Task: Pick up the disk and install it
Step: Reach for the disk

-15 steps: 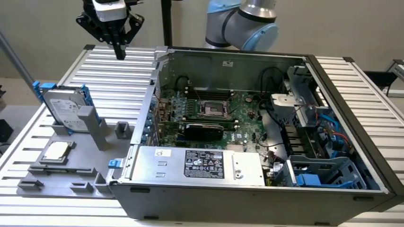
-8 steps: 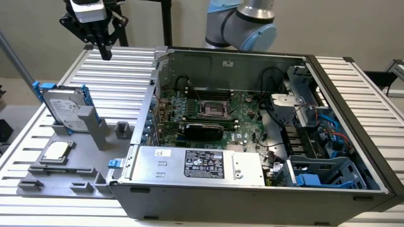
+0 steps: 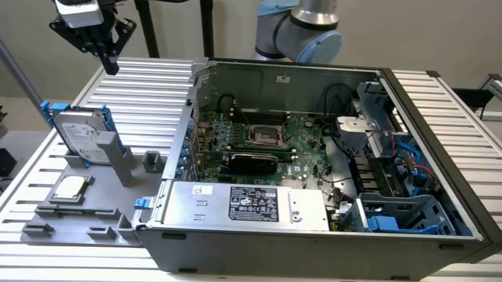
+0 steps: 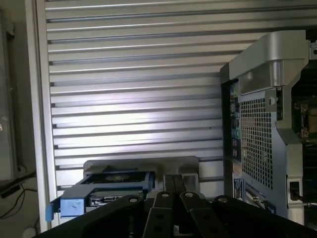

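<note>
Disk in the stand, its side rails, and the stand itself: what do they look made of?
Disk: bare metal body, silver-grey with a dull sheen, carrying a white paper-like label. Side rails: plastic by the look, with an even saturated blue and a matte finish. Stand: matte grey with blocky moulded or printed shapes, probably plastic; painted metal can't be ruled out.

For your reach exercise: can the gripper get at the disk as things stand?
Probably yes: the gripper hangs shut above the disk, which stands upright in its holder with nothing between them.
</note>
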Robot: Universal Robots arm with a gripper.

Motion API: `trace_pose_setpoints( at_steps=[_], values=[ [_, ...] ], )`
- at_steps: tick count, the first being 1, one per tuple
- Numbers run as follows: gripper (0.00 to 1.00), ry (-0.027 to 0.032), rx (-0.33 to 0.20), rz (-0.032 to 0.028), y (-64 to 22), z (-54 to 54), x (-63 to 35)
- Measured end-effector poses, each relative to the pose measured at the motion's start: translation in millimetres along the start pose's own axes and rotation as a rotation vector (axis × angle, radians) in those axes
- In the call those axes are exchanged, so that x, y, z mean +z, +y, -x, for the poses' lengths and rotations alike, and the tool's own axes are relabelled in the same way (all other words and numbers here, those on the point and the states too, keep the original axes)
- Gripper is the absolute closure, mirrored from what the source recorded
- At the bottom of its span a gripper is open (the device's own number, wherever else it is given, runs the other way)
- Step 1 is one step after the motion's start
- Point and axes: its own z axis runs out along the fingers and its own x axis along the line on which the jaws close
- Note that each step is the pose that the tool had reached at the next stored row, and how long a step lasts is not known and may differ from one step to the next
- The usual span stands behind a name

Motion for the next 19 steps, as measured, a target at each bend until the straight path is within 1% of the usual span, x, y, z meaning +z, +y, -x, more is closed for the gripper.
trace_pose_setpoints(
  at_steps=[3,5,8,9,10,11,12,13,19],
  values=[
    [0.89,0.0042,0.000,-0.0002,-0.8,-10.9,0.0],
    [0.89,0.0101,-0.001,-0.0006,-1.1,-16.0,0.0],
    [0.89,0.0232,-0.003,-0.0018,-1.4,-21.4,0.2],
    [0.89,0.0286,-0.005,-0.0028,-1.3,-22.6,0.3],
    [0.89,0.0363,-0.007,-0.0051,-1.2,-23.4,0.2],
    [0.89,0.0411,-0.010,-0.0072,-1.1,-24.2,0.3],
    [0.89,0.0430,-0.014,-0.0085,-1.1,-25.4,0.4],
    [0.89,0.0433,-0.017,-0.0088,-1.2,-27.8,0.9],
    [0.89,0.0432,-0.019,-0.0088,-3.2,-54.8,3.1]
  ],
)
